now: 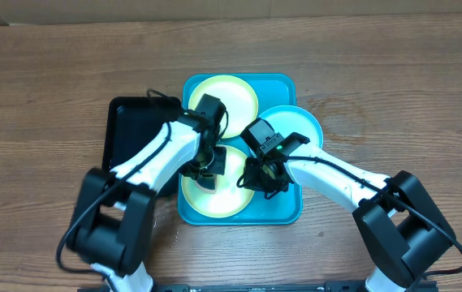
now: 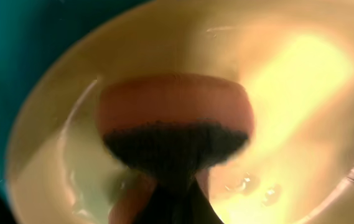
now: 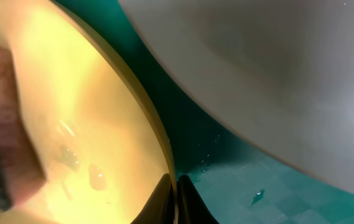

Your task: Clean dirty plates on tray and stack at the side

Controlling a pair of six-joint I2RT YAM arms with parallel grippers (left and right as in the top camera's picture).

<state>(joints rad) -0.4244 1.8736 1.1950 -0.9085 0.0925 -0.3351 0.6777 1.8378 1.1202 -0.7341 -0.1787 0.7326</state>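
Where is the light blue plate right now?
Seen from overhead, the light blue plate lies on the tray's right side, overhanging its rim, just right of the far yellow-green plate.

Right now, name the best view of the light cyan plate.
Overhead: the light cyan plate shows nearly whole, overhanging the tray rightward. Right wrist catches only a blurred grey slice; left wrist shows none.

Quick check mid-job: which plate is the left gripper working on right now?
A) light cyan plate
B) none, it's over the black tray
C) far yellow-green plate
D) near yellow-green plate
D: the left gripper is down over the near yellow-green plate, holding a sponge at its centre.
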